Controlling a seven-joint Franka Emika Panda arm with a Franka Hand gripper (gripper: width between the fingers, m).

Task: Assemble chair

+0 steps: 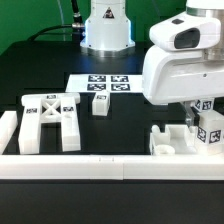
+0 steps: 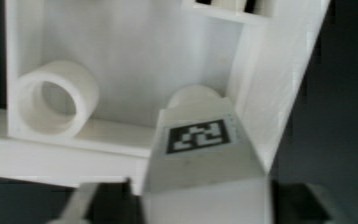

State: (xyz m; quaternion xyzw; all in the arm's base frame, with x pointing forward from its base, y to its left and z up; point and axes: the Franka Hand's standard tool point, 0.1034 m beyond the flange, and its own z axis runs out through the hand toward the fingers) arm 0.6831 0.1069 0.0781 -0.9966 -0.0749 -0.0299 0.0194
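The chair lies in loose white parts. An X-braced frame point(image 1: 50, 120) lies at the exterior view's left, with a small post point(image 1: 100, 104) beside it. At the exterior view's right, my gripper point(image 1: 200, 117) reaches down onto a tagged white block point(image 1: 211, 132) that stands next to a flat slab point(image 1: 172, 140) with a round hole. In the wrist view the tagged block point(image 2: 199, 150) fills the space between the dark fingers point(image 2: 318, 203), and my gripper point(image 2: 197, 208) is closing on it. The slab's ring-shaped hole point(image 2: 51, 100) shows behind it.
The marker board point(image 1: 100, 83) lies at the back centre, before the arm's base point(image 1: 106, 30). A long white border rail point(image 1: 100, 166) runs along the front. Another white post point(image 1: 8, 130) stands at the far left of the exterior view.
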